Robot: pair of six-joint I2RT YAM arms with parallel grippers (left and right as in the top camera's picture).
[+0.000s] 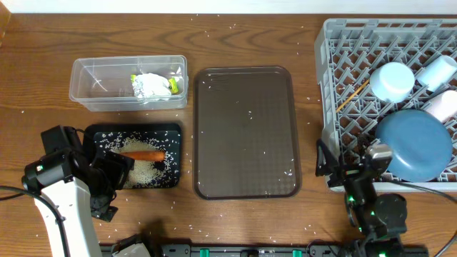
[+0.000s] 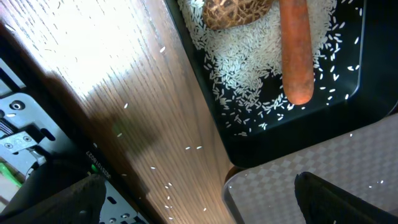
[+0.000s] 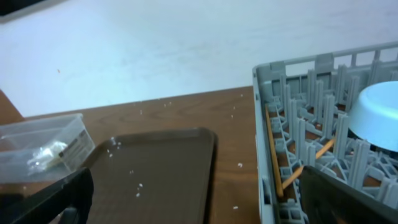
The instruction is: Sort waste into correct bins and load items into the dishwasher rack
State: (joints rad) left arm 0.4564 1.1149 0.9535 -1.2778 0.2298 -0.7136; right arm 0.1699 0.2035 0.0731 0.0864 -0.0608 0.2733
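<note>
Nearest, at the front of the wooden bench (image 1: pixel 243 43): left fingers (image 2: pixel 336 199) spread wide and holding nothing, hanging above the near side of the black tray (image 1: pixel 171 178). In that tray a carrot (image 1: pixel 145 155) lying on a bed of rice (image 1: pixel 146 173), with a brown lump (image 2: pixel 236 12) just beside one end of the carrot. Stray grains scattered over the wood all around. On the right, at the same depth: right fingers (image 3: pixel 354 202), also wide apart and empty, near the front-left corner of the rack (image 1: pixel 343 71). In the middle a flat brown tray (image 1: pixel 246 132) with a few grains on it. Inside the rack a blue plate (image 1: pixel 414 146) at the front; further back a pale bowl (image 1: pixel 391 81), a cup (image 1: pixel 437 71) and chopsticks (image 1: pixel 353 95) lying slantwise across the pegs. Further back on the left a clear tub (image 1: pixel 86 82) with a crumpled wrapper (image 1: pixel 152 86) inside. Beyond the far edge of the bench a plain white surface (image 3: pixel 155 50); wall or floor, cannot tell.
</note>
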